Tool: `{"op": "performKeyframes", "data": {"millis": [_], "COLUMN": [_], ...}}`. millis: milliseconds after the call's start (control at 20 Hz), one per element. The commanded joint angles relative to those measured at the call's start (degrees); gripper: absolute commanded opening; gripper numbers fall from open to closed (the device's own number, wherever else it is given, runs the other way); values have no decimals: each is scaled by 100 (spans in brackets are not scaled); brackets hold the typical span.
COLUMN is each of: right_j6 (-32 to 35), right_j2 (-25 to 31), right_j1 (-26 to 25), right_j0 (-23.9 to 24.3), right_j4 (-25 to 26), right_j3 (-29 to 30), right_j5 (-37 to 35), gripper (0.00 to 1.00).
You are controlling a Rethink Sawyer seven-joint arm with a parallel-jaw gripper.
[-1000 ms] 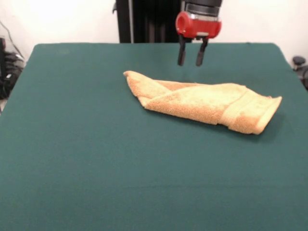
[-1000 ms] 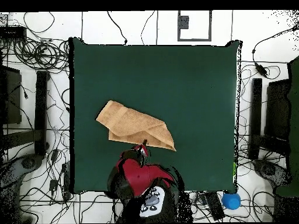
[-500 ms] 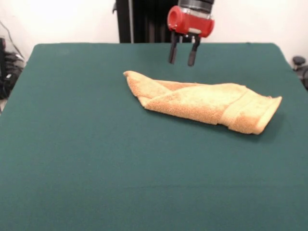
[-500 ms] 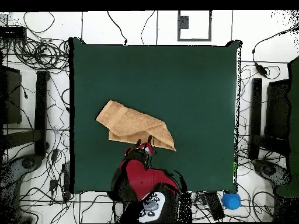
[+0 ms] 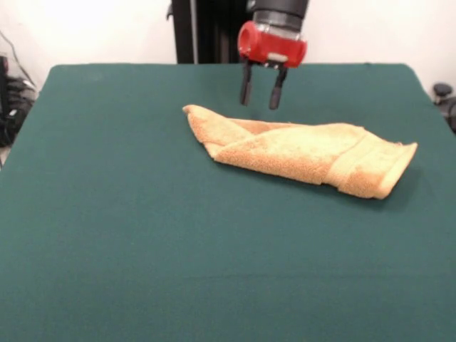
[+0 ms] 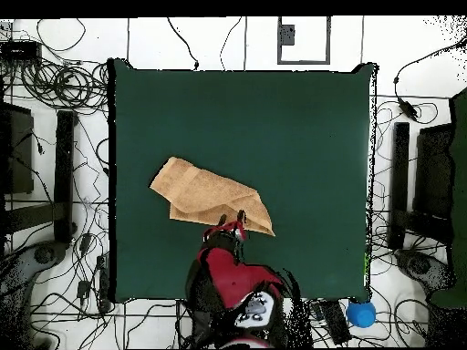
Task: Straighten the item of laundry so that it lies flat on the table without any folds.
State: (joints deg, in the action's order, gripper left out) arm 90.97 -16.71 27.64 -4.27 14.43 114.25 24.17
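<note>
One table (image 5: 107, 214) under dark green cloth carries everything; on it lies one orange-tan towel (image 5: 299, 153), right of centre in the front view, folded over itself into a long wedge — still far from flat; one gripper (image 5: 259, 88) hovers just behind its far edge, fingers (image 5: 246, 85) parted and holding nothing — probably lining up on a fold to pull it open.

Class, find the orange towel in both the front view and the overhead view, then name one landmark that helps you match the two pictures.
Front view: the towel lies folded right of centre, toward the table's far side.
Overhead view: the towel lies left of centre, toward the bottom edge of the table.
Shared landmark: the red end effector, open, hanging by the towel's robot-side edge, apart from it.
</note>
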Motion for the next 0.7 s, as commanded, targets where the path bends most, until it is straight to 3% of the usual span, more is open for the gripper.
{"op": "performKeyframes", "data": {"millis": [50, 700], "right_j6": [1590, 1227], "right_j2": [1543, 2018], "right_j1": [-544, -556], "right_j0": [716, 1026], "right_j4": [241, 205], "right_j3": [-14, 33], "right_j5": [-32, -357], "gripper": [100, 100]}}
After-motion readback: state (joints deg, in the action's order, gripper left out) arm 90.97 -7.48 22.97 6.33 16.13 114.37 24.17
